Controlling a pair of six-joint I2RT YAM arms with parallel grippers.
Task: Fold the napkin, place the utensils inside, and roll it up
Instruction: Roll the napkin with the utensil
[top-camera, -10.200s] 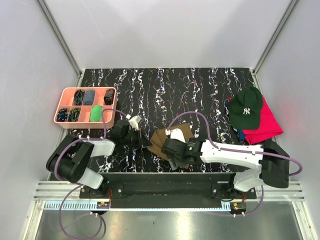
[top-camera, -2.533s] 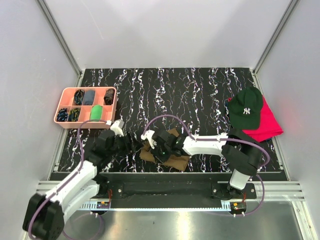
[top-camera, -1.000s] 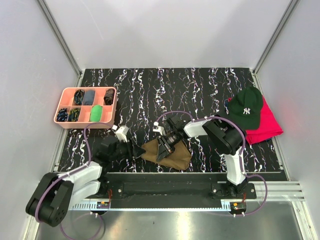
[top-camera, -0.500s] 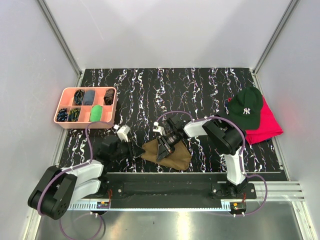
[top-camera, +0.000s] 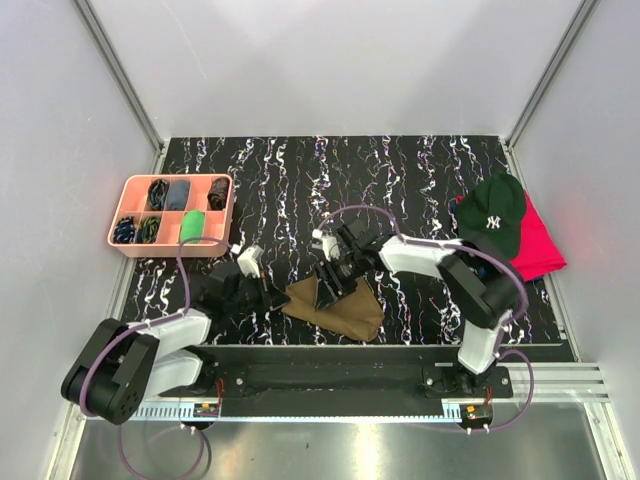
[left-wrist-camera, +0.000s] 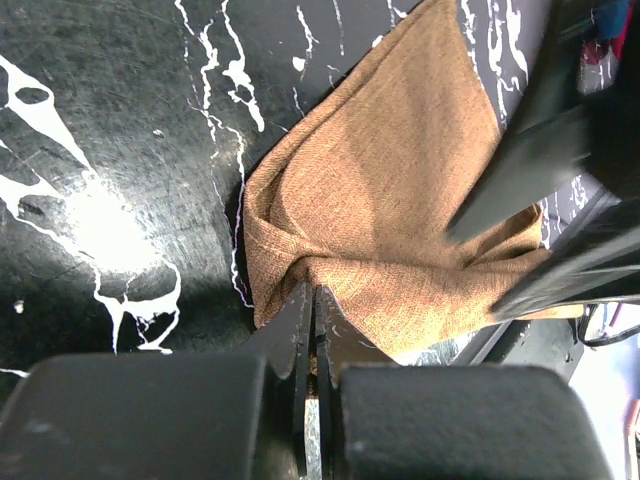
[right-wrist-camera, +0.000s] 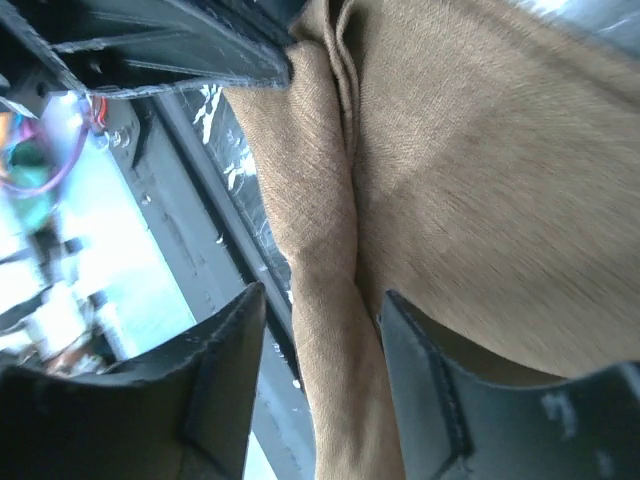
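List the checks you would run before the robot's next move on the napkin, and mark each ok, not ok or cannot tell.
1. Grip, left hand: ok, shut on the olive-brown square fabric napkin at its edge.
2. Grip, right hand: not ok, fingers apart astride a cloth ridge.
3. Fold: ok, napkin layers overlap.
4. Contents: cannot tell, no slim metallic utensils visible.
5. Roll: not ok, napkin lies as an unrolled wedge.
6. Clearance: ok, dark green baseball cap and bright red cloth lie apart from napkin.
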